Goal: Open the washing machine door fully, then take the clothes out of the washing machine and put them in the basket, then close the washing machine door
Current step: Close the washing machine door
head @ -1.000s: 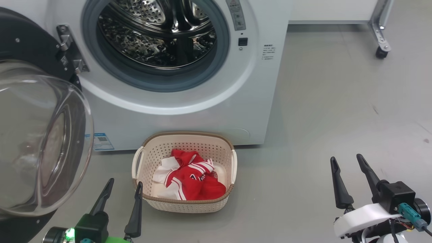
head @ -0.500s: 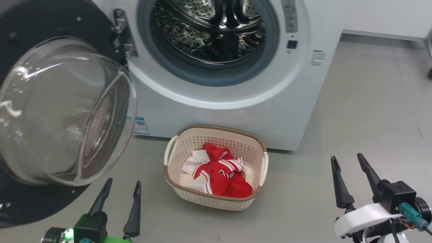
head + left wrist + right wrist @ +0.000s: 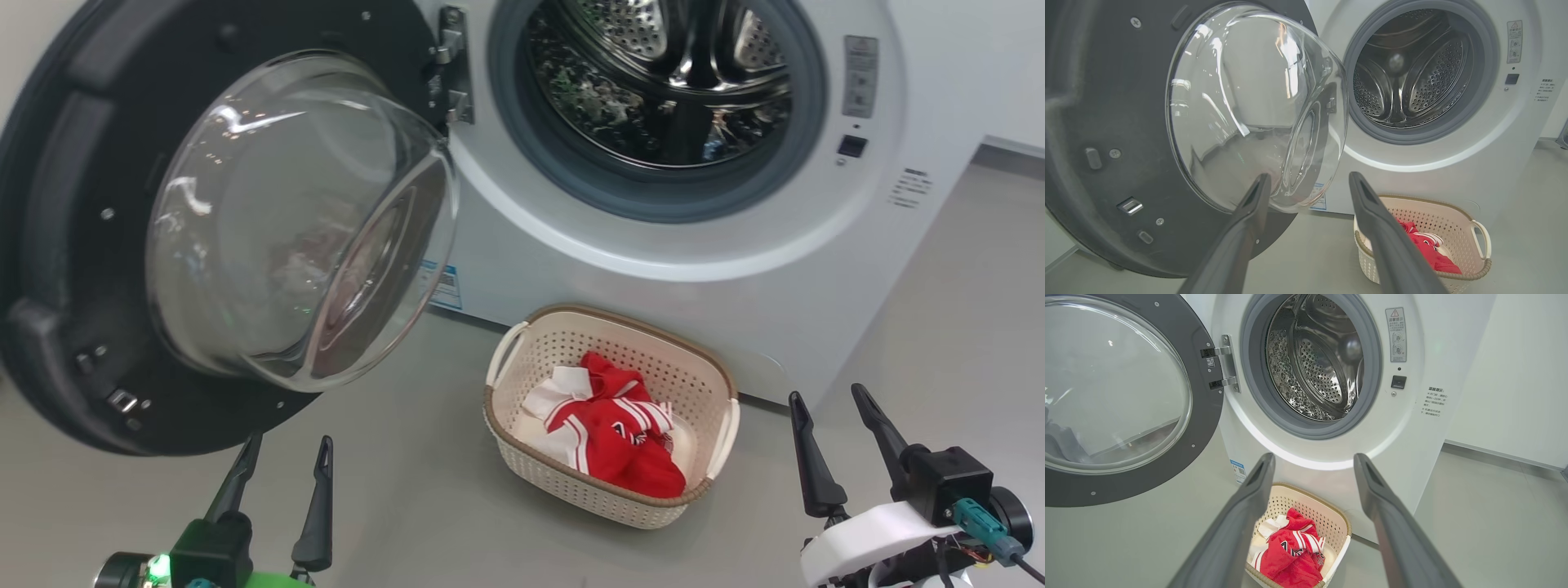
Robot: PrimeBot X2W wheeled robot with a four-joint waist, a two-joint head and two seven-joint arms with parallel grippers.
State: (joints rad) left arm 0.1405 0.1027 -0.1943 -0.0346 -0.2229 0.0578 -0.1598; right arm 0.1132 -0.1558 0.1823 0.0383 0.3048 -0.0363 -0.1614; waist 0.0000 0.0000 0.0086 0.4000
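Observation:
The white washing machine (image 3: 653,269) stands with its round black door (image 3: 73,269) swung wide to the left, the clear glass bowl (image 3: 302,220) bulging toward me. Its steel drum (image 3: 661,73) looks bare inside. Red and white clothes (image 3: 616,429) lie in the cream basket (image 3: 710,371) on the floor before the machine. My left gripper (image 3: 284,445) is open at the lower left, below the door, holding nothing. At the lower right, beside the basket, my right gripper (image 3: 829,398) is open too. Door (image 3: 1106,122), drum (image 3: 1314,363) and basket (image 3: 1331,516) also appear in the wrist views.
Grey floor (image 3: 408,490) spreads around the basket and to the right of the machine. A white wall (image 3: 1515,375) with a grey skirting rises right of the washer. The open door reaches out over the floor on the left.
The whole head view has swung left, so the door now fills the left side and the basket sits further right. Both grippers have swung with the view, open as before.

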